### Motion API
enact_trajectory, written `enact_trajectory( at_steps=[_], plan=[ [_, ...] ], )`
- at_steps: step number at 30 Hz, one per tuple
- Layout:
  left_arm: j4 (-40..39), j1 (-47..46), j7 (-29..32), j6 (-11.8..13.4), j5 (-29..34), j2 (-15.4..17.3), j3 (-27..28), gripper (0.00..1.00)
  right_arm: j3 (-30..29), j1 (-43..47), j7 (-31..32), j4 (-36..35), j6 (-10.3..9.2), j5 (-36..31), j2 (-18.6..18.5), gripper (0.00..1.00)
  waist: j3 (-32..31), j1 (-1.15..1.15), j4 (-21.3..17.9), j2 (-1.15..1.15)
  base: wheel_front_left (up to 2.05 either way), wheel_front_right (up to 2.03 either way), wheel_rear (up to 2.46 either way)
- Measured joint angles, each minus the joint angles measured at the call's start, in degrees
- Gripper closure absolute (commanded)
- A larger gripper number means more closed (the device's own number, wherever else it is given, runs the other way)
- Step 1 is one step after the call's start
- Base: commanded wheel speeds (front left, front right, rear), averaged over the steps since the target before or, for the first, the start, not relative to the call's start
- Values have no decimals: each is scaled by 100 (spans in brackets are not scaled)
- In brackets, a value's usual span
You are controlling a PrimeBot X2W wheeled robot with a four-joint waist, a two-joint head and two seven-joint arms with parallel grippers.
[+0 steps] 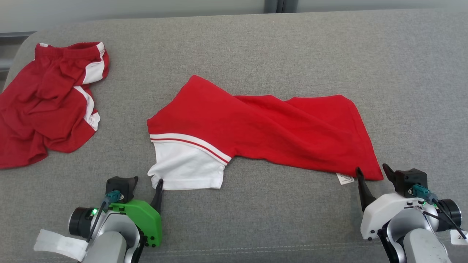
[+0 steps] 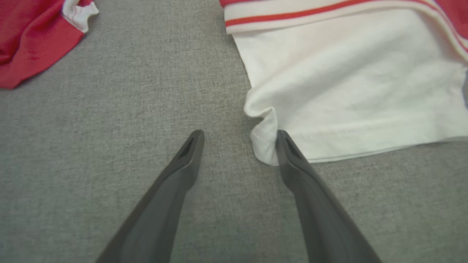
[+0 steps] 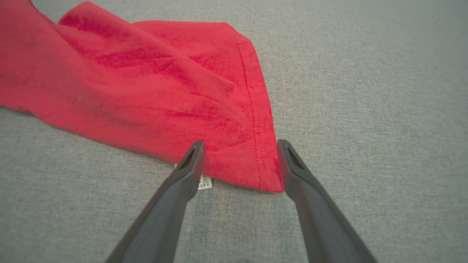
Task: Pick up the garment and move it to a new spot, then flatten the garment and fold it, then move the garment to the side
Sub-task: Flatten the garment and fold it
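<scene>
Pincers are found nearest, both low over the grey fabric worktop [image 1: 292,44] and both spread wide with nothing gripped. The left pincer [image 1: 148,179] is set at the near corner of the white sleeve [image 1: 186,166]; in its wrist view the left pincer [image 2: 238,133] is seen with the curled corner of the sleeve [image 2: 347,84] lying just inside one finger and touching it, bare fabric under the other. The right pincer [image 1: 372,168] is placed at the opposite end, where the red hem corner [image 3: 256,164] lies between the fingers of the right pincer [image 3: 240,143] and a small label [image 3: 205,182] peeps out beside one tip. This placing is judged to be deliberate: two far-apart corners can be pinched at once, so that the cloth is lifted spread rather than bunched. Beyond them the garment [image 1: 256,124], a red shirt, is laid across the middle of the worktop, twisted and creased along its length, so flattening and folding are judged not yet done. Farther off, at the left edge, red shorts [image 1: 47,106] with white panels are left crumpled, well apart from the shirt.
</scene>
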Motion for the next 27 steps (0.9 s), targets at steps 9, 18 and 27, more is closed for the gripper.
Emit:
enact_trajectory(
  at_steps=[9,18,27],
  plan=[
    [252,-153,-169,-83,-60,-86,-143,90,-171,-59,119,252,0,22,5,0,0,0,5,0,0,0,0],
    [376,-334,-275,-121,-108,-98,-202,100,-413,-292,192,658,0,122,-1,0,113,0,27,0,0,0,0],
    [430,-421,-382,-132,-205,-124,-237,100,-318,-548,290,1107,4,365,3,100,183,0,73,0,0,0,0]
  ],
)
